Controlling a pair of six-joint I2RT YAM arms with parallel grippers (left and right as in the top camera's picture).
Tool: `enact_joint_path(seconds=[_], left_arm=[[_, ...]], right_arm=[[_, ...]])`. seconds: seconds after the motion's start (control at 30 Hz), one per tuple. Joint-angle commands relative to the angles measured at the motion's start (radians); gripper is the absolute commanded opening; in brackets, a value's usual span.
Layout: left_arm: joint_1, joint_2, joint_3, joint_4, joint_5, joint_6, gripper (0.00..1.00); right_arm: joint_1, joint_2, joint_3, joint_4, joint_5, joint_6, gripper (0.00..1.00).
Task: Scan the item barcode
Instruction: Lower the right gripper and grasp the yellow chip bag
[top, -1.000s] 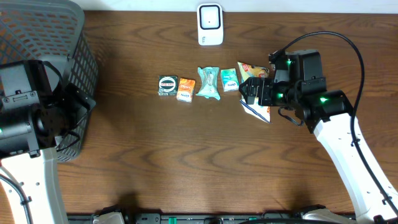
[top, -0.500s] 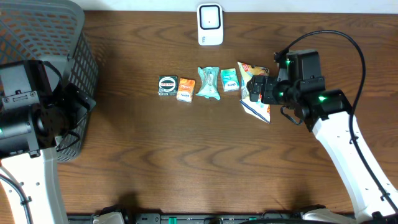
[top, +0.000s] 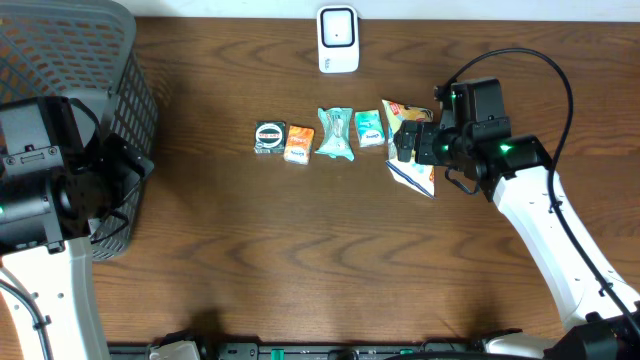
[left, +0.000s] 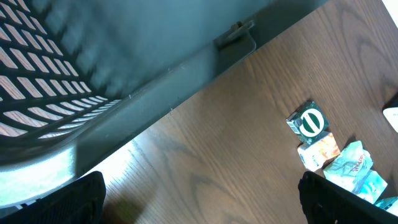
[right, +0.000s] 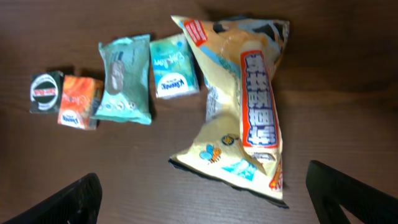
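Right wrist view puts the snack bag flat on the worktop, directly beneath the right claw and reaching ahead of it. Its long axis runs away from the camera with a slight tilt, so its narrow width lies across the line between the two fingers. Those fingers stand wide apart, hold nothing and appear clear of the wrapper. From overhead the bag sits at the right end of a row of small packets, just beside a tissue pack. What looks like the white scanner stands well apart at the far edge. The right arm is by far the nearer. The left claw, also spread wide and empty, hangs beside the basket, well away from the bag.
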Motion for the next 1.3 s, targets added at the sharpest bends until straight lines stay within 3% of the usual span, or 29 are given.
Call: enact_joint_path(seconds=[0.0, 1.27], left_arm=[[0.006, -0.005, 0.011, -0.003, -0.006, -0.004, 0.98], [0.006, -0.005, 0.011, -0.003, -0.006, -0.004, 0.98]], right_arm=[[0.009, 0.004, -0.007, 0.019, 0.004, 0.015, 0.99], [0.009, 0.011, -0.006, 0.055, 0.019, 0.014, 0.99]])
